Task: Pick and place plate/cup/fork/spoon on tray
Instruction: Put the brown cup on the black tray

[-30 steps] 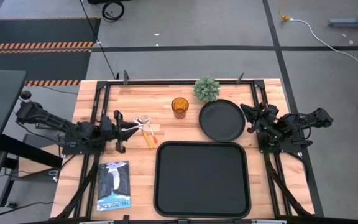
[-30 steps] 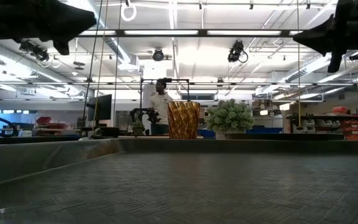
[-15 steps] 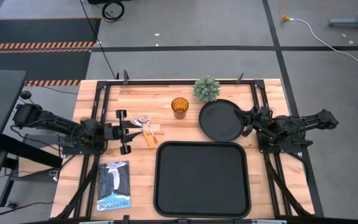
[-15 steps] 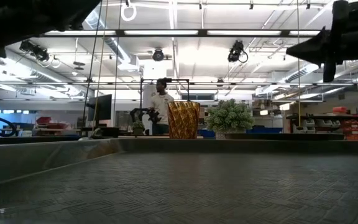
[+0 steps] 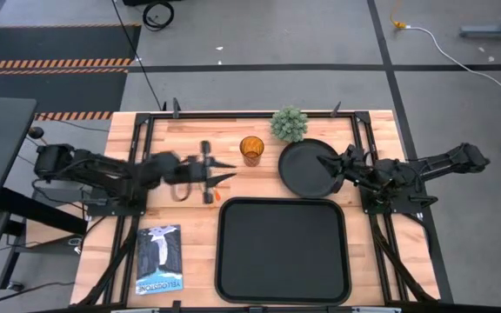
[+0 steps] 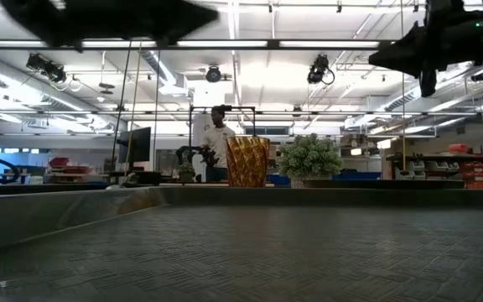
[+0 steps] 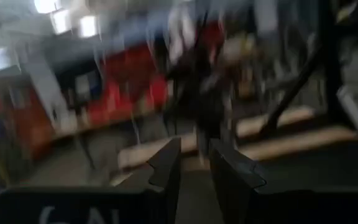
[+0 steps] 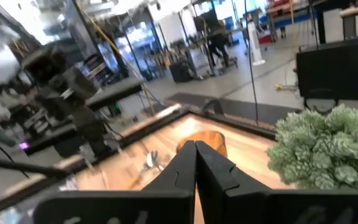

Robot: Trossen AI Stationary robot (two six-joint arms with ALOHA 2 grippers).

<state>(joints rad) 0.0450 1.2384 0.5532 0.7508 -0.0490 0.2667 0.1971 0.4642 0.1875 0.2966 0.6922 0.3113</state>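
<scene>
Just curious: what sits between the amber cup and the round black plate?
Nothing: in the high view only bare wooden table separates the cup from the plate; the plant stands behind the gap.

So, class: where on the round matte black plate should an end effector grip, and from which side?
Grip the round matte black plate by its shallow raised rim, on the right edge nearest the right end effector. It lies flat, so only the rim offers purchase.

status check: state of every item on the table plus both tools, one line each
tray: nothing in it
plate: flat on the table beside the tray, right tool over its edge
cup: upright on the table
spoon: on the table under the left arm, mostly hidden
plant: upright near the plate
booklet: flat, left of the tray
left tool: partly open, holding nothing
right tool: shut, holding nothing
</scene>
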